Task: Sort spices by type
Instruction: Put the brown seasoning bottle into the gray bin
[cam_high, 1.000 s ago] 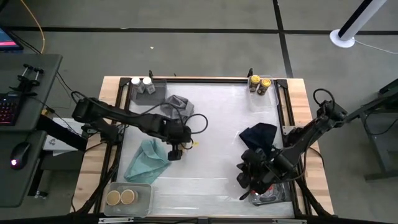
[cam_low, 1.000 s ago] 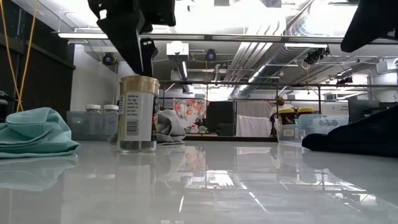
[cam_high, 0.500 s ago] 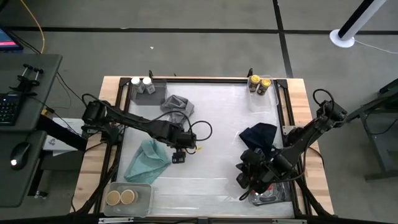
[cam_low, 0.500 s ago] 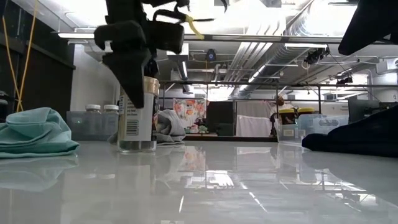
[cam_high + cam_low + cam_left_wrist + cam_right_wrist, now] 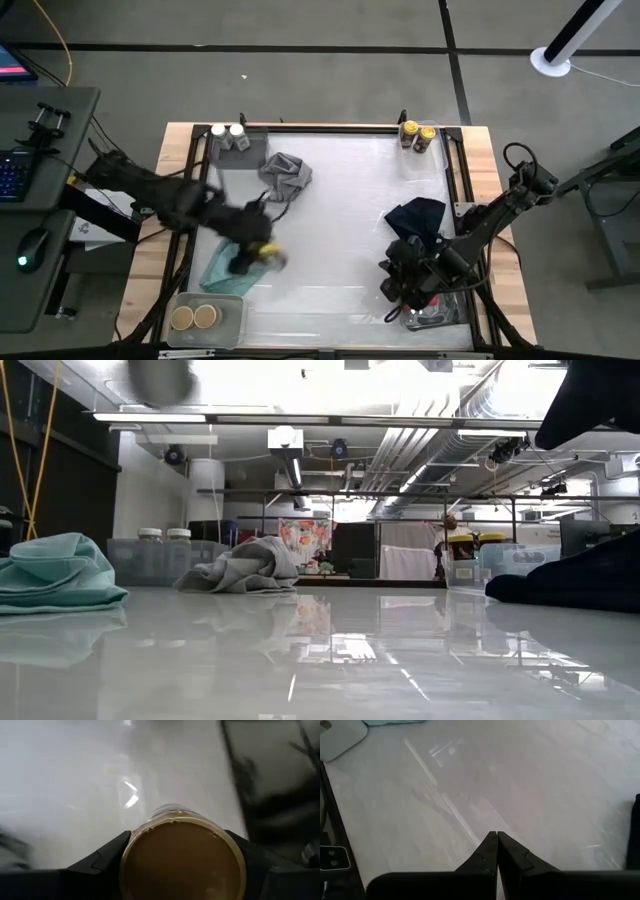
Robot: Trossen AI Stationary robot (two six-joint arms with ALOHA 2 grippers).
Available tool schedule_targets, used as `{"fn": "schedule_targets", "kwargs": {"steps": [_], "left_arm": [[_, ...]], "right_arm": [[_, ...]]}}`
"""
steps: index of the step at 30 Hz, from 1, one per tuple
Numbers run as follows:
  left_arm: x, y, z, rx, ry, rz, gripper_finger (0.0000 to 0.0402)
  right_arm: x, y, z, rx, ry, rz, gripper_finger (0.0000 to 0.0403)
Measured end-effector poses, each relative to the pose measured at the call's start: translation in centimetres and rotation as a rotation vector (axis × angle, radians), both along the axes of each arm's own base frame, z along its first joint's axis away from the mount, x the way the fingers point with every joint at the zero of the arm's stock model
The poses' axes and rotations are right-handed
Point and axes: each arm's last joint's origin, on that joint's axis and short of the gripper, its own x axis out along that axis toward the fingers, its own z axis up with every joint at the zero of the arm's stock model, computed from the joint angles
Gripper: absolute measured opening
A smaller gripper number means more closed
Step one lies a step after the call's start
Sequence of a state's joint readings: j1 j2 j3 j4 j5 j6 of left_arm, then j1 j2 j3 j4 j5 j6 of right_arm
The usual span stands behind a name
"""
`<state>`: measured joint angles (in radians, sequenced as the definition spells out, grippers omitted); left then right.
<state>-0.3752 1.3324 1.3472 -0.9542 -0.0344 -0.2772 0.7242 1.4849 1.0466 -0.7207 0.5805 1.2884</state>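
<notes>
The left claw (image 5: 182, 862) is clenched on a tan-lidded jar (image 5: 182, 860) — in the left wrist view the round tan lid sits squarely between the two dark fingers, clear glass showing beyond it. From above, the left arm reaches over the teal cloth (image 5: 222, 270) at the near-left of the counter (image 5: 340, 200), the jar a yellowish blur (image 5: 266, 252) at its tip. In the low view no jar stands on the counter surface, so it looks lifted and carried.

The step in hand seems to be the transfer of this jar toward its own kind. Two tan-lidded jars (image 5: 194, 317) sit in a clear tray (image 5: 232, 305) at the near-left corner, just beyond the cloth; white-lidded jars (image 5: 228, 132) wait at the far-left corner and yellow-lidded jars (image 5: 417, 131) at the far right.

The next move likely calls for carrying the jar over the tray, lowering it upright beside the two already there without knocking them, then letting go.

The right claw (image 5: 496, 840) is closed and empty, parked low at the near-right by the navy cloth (image 5: 417, 218).
</notes>
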Motion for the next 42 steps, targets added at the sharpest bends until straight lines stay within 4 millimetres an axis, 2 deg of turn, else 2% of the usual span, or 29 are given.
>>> {"fn": "schedule_targets", "kwargs": {"steps": [4,8,13,17,23,33,41,42], "left_arm": [[-3.4,-3.9,-0.5,-0.016,0.124,-0.095,0.0234],[-5.4,-8.2,-1.4,-0.096,0.141,-0.059,0.0234],[-7.8,-10.8,-2.4,-0.143,0.104,0.058,0.0234],[-9.2,-11.6,-4.3,-0.144,0.168,0.103,0.0234],[-10.1,-11.9,-6.9,-0.123,0.218,0.138,0.0234],[-10.6,-11.9,-7.7,-0.106,0.271,0.077,0.0234],[-9.8,-12.8,-8.8,-0.043,0.251,-0.026,0.0235],[-9.6,-13.0,-9.1,-0.032,0.249,-0.039,0.0244]], "right_arm": [[0.2,-0.2,0.0,-0.009,0.002,0.002,0.0000],[0.3,-0.4,0.0,-0.011,0.002,-0.005,0.0000],[0.3,-0.4,0.0,-0.025,0.006,0.012,0.0000],[0.3,-0.4,0.0,-0.025,0.007,0.013,0.0000],[0.3,-0.4,0.0,-0.023,0.008,0.013,0.0000],[0.4,-0.4,0.0,-0.015,0.013,0.012,0.0000],[0.8,-1.0,0.0,-0.029,0.017,0.005,0.0000],[0.8,-1.0,0.0,-0.031,0.018,0.007,0.0000]]}}
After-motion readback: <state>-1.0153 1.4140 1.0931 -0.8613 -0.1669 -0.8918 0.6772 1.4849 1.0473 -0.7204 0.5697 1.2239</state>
